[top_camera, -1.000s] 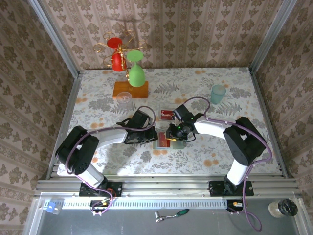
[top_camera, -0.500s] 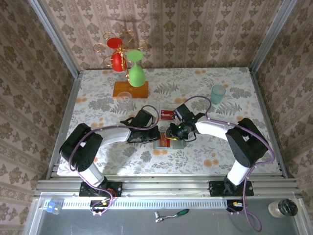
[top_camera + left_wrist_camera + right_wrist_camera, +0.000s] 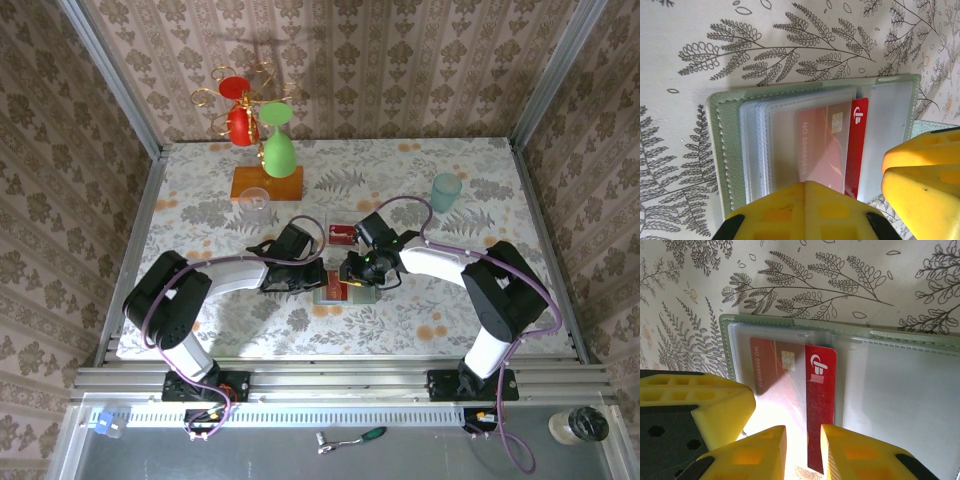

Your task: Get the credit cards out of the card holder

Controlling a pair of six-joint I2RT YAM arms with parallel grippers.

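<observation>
On the floral table (image 3: pixel 450 300), the open holder (image 3: pixel 328 294) lies at mid-table. The left end effector (image 3: pixel 804 192), jaws closed, rests on the holder's clear sleeves. The right end effector (image 3: pixel 802 452), jaws narrowly apart, straddles the end of a red card (image 3: pixel 820 390) partway out of a sleeve; whether it grips cannot be told.

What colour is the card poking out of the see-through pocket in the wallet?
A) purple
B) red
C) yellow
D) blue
B: the card sliding out of the wallet is red, with a white logo on the part that sticks out.
</observation>
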